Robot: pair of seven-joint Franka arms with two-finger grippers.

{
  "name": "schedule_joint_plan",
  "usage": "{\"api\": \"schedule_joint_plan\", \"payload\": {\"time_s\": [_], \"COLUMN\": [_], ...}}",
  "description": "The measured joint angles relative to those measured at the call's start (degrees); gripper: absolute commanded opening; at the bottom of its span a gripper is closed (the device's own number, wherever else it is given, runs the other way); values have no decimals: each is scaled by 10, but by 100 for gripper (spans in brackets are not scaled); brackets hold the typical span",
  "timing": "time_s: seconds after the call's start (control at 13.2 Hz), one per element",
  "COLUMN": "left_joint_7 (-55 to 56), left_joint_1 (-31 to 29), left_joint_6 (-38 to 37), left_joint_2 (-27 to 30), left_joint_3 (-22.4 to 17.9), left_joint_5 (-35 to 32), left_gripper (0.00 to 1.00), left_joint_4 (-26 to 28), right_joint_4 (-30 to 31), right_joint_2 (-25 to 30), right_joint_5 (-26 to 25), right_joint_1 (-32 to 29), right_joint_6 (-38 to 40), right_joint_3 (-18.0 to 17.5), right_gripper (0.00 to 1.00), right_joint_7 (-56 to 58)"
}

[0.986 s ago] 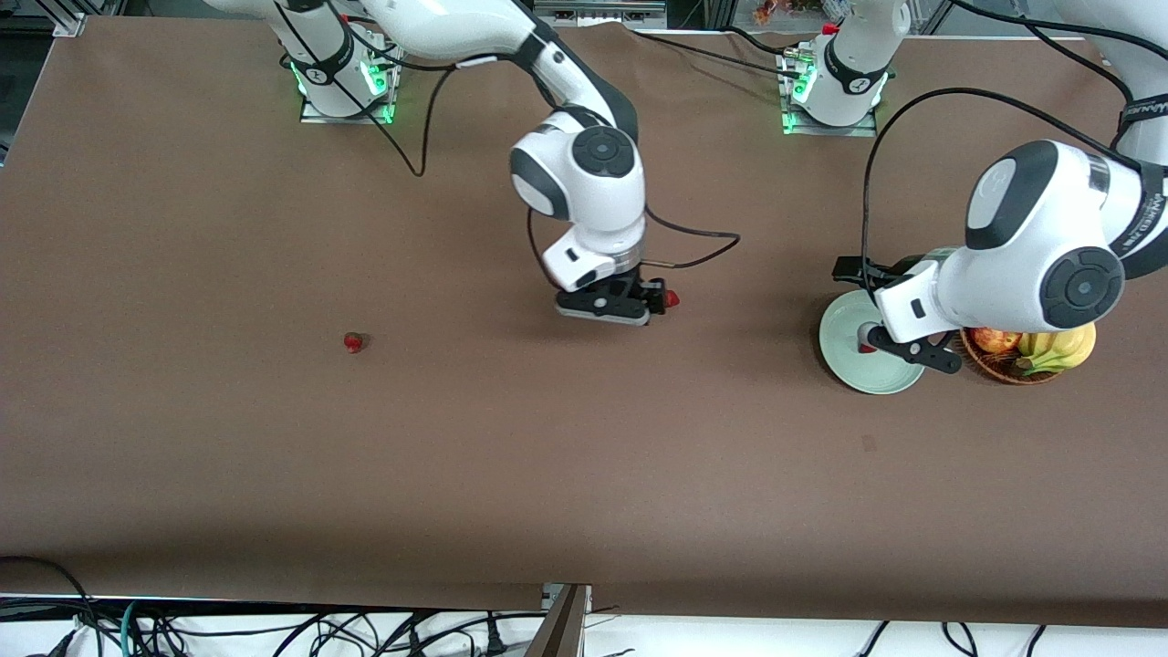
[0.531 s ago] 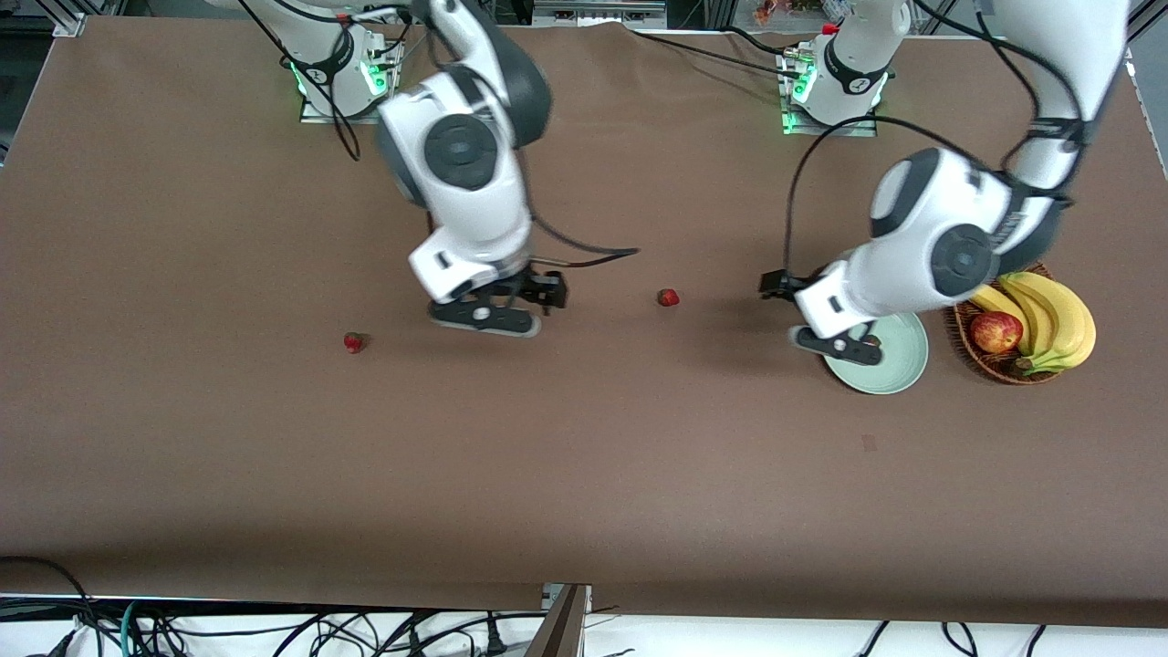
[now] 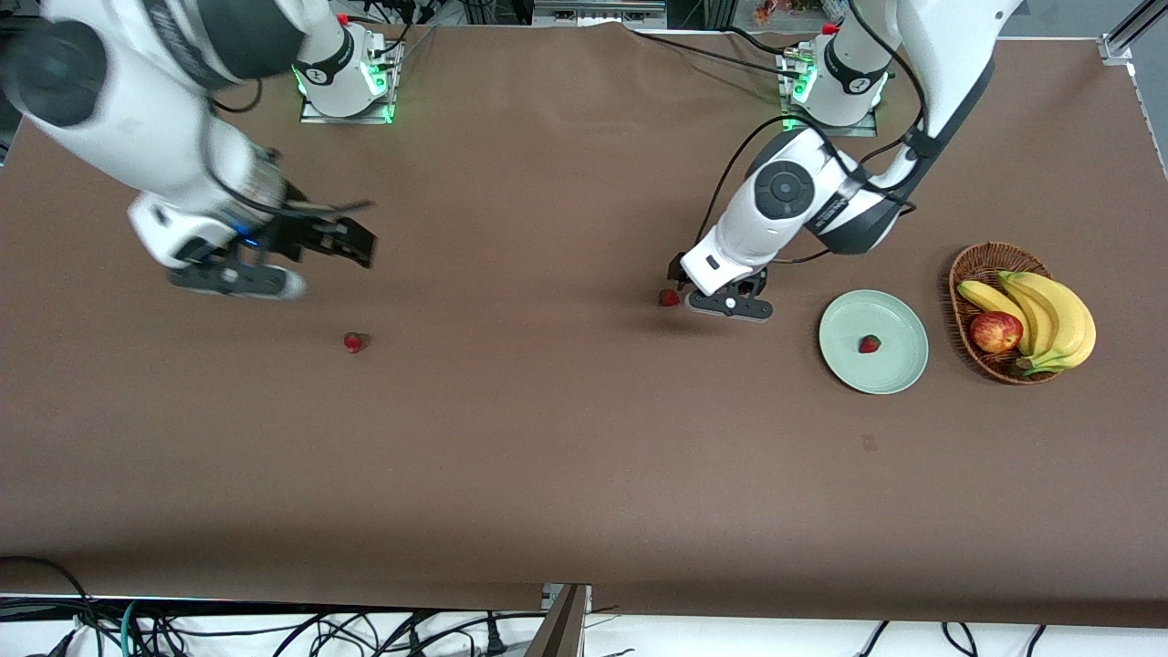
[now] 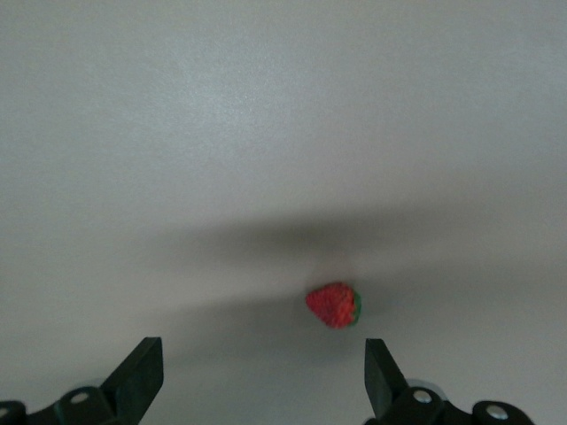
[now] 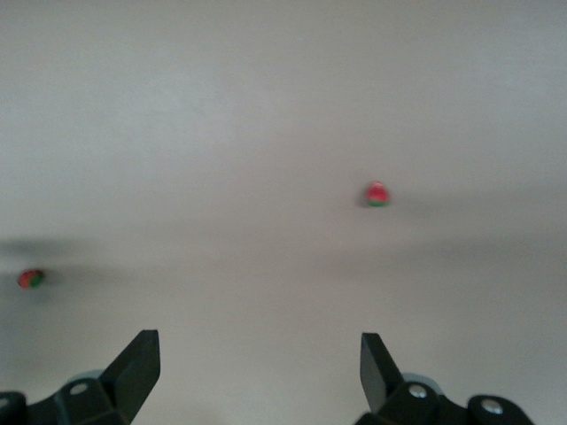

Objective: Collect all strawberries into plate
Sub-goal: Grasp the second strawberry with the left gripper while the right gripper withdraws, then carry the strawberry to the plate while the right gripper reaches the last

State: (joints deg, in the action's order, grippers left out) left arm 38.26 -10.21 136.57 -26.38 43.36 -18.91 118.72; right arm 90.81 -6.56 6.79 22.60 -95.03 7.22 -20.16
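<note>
Strawberries are spread out — one (image 3: 870, 344) lies in the plate (image 3: 899, 370), one (image 3: 670, 297) beside the released left tool (image 3: 721, 304), one (image 3: 354, 342) near the released right tool (image 3: 239, 276). Either loose berry could be nudged away on the table (image 3: 547, 456) by a misaligned descent.

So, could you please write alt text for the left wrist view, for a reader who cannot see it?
One small red strawberry with a green cap lies on the bare table, close ahead of the left gripper. The gripper's two dark jaws stand wide apart at the picture's lower edge, holding nothing, and a soft shadow crosses the table near the berry.
</note>
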Motion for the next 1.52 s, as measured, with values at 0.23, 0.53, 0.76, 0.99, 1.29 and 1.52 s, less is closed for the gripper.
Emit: {"api": "schedule_joint_plan", "payload": {"time_s": [0.23, 0.53, 0.76, 0.99, 1.29, 1.52], "left_joint_7": [93, 156, 169, 185, 191, 193], "left_joint_1": [25, 32, 34, 35, 42, 44], "left_joint_6": [12, 33, 54, 56, 56, 56], "left_joint_2": [-46, -85, -111, -127, -129, -131], "left_joint_3": [-1, -2, -5, -8, -8, -8], "left_joint_5": [-85, -162, -202, -211, -212, -212], "left_gripper": [100, 100, 98, 83, 63, 39], "left_joint_4": [-1, -5, -10, -17, -18, -18], "right_joint_4": [72, 83, 83, 83, 83, 83], "right_joint_2": [64, 71, 71, 71, 71, 72], "right_joint_5": [-17, -32, -33, -33, -33, -33], "right_joint_1": [-75, -117, -117, -119, -122, -122], "right_joint_6": [0, 0, 0, 1, 7, 15], "right_joint_3": [-20, -54, -58, -56, -52, -52], "right_gripper": [100, 100, 100, 100, 100, 100], "right_joint_7": [80, 114, 114, 114, 115, 115]}}
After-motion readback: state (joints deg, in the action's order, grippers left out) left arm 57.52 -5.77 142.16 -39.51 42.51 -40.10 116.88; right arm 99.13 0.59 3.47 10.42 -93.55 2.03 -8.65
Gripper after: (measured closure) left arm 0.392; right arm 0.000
